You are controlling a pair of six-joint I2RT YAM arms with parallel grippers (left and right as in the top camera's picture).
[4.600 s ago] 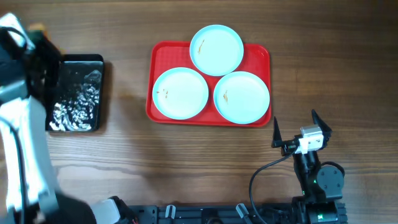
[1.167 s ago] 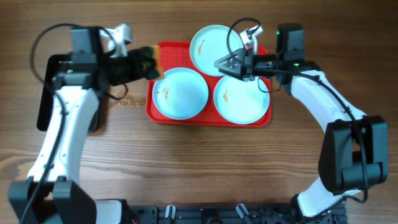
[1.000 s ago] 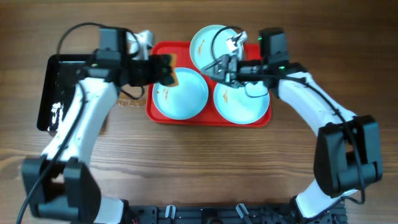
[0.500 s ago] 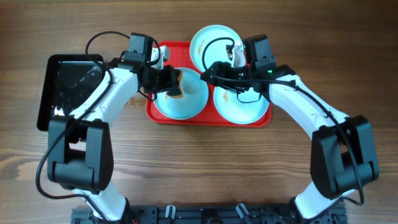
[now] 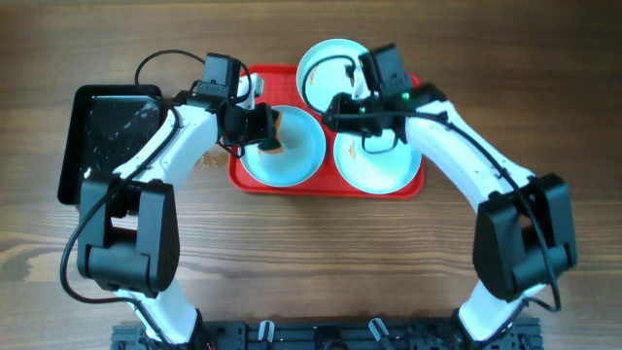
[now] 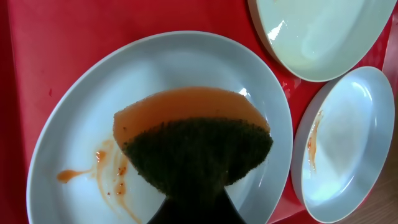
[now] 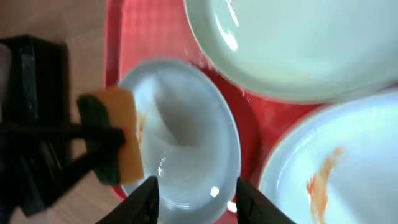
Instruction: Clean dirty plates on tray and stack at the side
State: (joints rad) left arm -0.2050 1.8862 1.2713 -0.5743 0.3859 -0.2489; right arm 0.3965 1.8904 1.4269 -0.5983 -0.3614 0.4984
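Left gripper: clamped on a sponge with an orange body and a dark green scrub face toward the wrist camera. The fingers are almost wholly hidden behind the sponge. Only a dark wedge shows at the bottom edge of the left wrist view.

The sponge sits over the near-left plate. Contact with the plate cannot be confirmed. Orange-brown smears lie on that plate just beside the sponge; whatever is under the sponge is hidden.

Right gripper: part open, nothing held. Only the two black fingertips show, cut off by the bottom edge of the right wrist view. It hangs by the near-left plate's inner rim. It is apart from the plate, though the view is blurred.

Tray: red, on the wooden surface, with all three plates on it. The far plate overhangs the tray's far rim and is partly covered overhead by the right arm and cable. The near-right plate carries a brownish streak, is cut off in the right wrist view and lies partly under the arm overhead.

Black tray: well apart from the red tray on the left, with one corner covered by the left arm.
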